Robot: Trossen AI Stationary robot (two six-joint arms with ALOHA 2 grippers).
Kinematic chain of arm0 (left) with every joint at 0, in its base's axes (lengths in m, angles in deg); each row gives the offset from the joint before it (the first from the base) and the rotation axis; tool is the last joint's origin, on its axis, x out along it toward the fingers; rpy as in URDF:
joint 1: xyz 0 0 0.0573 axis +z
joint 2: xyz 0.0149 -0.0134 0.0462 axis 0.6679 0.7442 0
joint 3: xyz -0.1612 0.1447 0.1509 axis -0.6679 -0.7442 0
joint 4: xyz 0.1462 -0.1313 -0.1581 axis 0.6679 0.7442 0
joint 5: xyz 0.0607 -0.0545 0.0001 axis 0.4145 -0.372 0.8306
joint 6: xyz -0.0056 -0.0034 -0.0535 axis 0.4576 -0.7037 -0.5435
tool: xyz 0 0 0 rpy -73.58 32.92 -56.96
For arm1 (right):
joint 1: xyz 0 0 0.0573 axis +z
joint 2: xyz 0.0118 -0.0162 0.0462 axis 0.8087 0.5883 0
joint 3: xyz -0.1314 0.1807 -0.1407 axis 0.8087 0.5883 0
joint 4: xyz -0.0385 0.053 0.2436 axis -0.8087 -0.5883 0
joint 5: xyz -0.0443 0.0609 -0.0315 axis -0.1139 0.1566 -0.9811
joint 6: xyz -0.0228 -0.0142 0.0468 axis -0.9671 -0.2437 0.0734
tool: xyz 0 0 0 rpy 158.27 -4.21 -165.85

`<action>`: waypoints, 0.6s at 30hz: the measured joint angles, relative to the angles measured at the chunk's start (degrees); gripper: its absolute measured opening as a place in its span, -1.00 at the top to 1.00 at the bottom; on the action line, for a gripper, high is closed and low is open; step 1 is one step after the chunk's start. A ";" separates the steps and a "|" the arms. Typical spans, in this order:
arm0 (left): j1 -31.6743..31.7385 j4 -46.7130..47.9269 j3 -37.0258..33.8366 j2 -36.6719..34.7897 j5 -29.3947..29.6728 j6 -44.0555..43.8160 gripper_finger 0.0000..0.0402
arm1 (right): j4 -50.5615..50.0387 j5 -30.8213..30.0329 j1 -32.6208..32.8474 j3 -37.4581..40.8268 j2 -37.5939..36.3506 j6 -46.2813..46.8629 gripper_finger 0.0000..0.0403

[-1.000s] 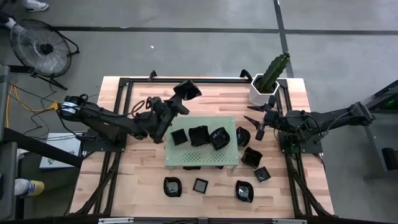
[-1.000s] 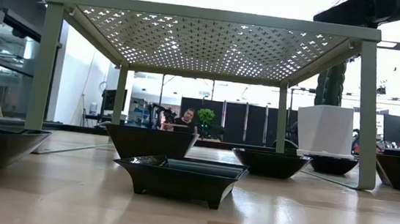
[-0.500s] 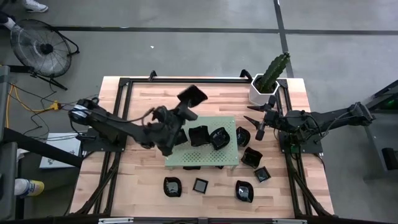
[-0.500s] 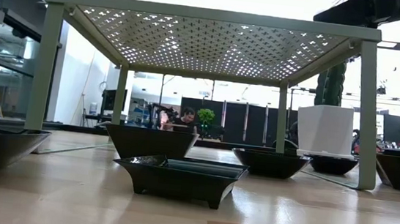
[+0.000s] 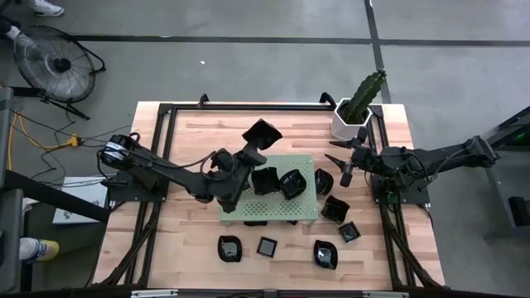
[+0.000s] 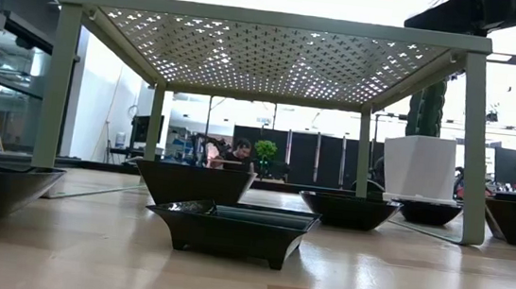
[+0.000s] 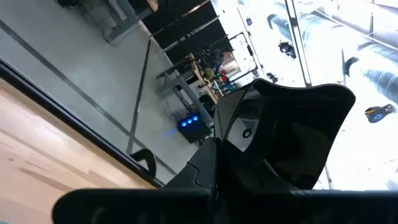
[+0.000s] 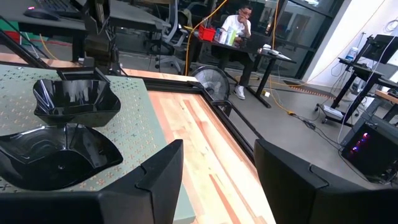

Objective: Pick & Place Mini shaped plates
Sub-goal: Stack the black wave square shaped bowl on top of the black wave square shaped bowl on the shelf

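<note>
My left gripper is shut on a small glossy black plate, which it holds in the air over the far edge of the green perforated board. Three more black plates rest on the board. Several others lie on the wooden table: near the front edge and right of the board. My right gripper waits open at the table's right side, its fingers empty. My left gripper pinches the plate by one edge of its rim between its two fingers. The fingers come level, from the table's left side. The plate is lifted clear of board and table and stands tipped up on edge beyond the fingertips.
A white pot with a cactus stands at the far right corner. The board is a raised shelf on legs, with plates on the table beneath it. A black frame rims the table. Bare wood lies at the far left.
My left gripper has moved toward the table's right and a little toward the near edge, rolling its wrist, still shut on the plate. The plate has travelled with it, from beyond the board's far left corner to above its far edge, turning as it went.
</note>
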 joint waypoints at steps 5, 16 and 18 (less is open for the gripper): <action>-0.11 0.39 -0.04 -1.37 -0.46 10.66 1.00 | 0.00 0.00 0.00 -0.02 -0.01 0.01 0.04; 0.00 0.78 -0.02 -9.77 -12.91 68.30 1.00 | 0.01 0.01 0.00 -0.01 -0.01 0.02 0.04; 0.00 1.39 -0.02 -10.23 -14.93 77.75 1.00 | 0.01 0.02 0.00 0.00 -0.01 0.02 0.04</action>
